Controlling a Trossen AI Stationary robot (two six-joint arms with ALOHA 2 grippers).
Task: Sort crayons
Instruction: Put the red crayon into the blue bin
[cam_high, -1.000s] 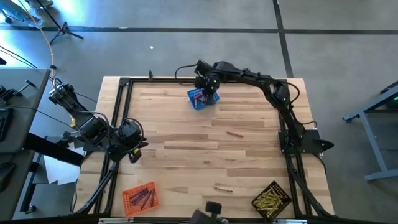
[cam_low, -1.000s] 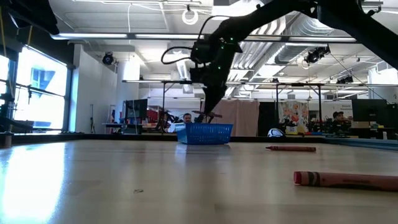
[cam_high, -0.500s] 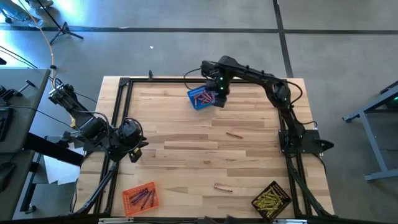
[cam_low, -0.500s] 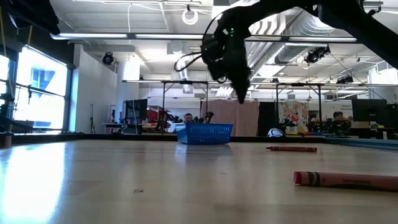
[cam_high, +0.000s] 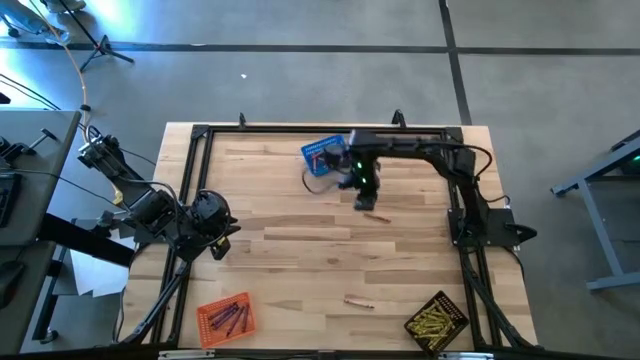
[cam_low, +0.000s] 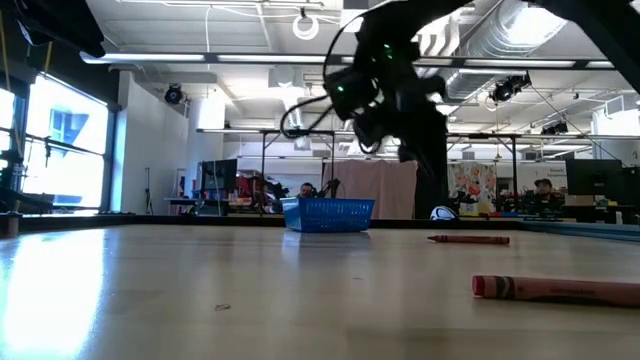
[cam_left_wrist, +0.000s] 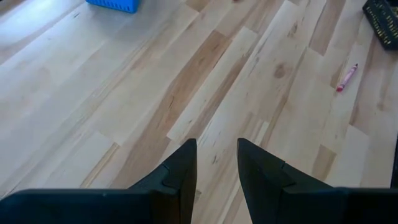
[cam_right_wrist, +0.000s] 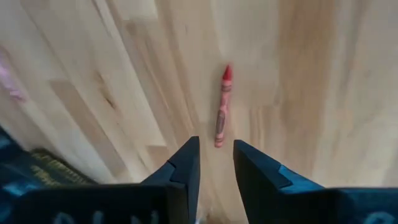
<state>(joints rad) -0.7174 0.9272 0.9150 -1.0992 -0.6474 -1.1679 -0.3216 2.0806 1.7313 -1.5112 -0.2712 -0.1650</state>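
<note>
Right gripper (cam_high: 364, 196) hung with fingers slightly parted and nothing between them, just above a red crayon (cam_right_wrist: 221, 111) lying flat mid-table; a pink crayon (cam_high: 358, 301) lay nearer the front edge. Left gripper (cam_left_wrist: 216, 163), likewise parted, waited at the table's left side; blue basket (cam_high: 324, 156) stood at the far edge

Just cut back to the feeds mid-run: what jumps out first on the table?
The right hand hangs open just above a loose red crayon near the table's middle, a little way from the blue basket at the far edge. A second loose crayon lies near the front edge, between the orange basket and the black basket. The left hand waits open at the left edge.
</note>
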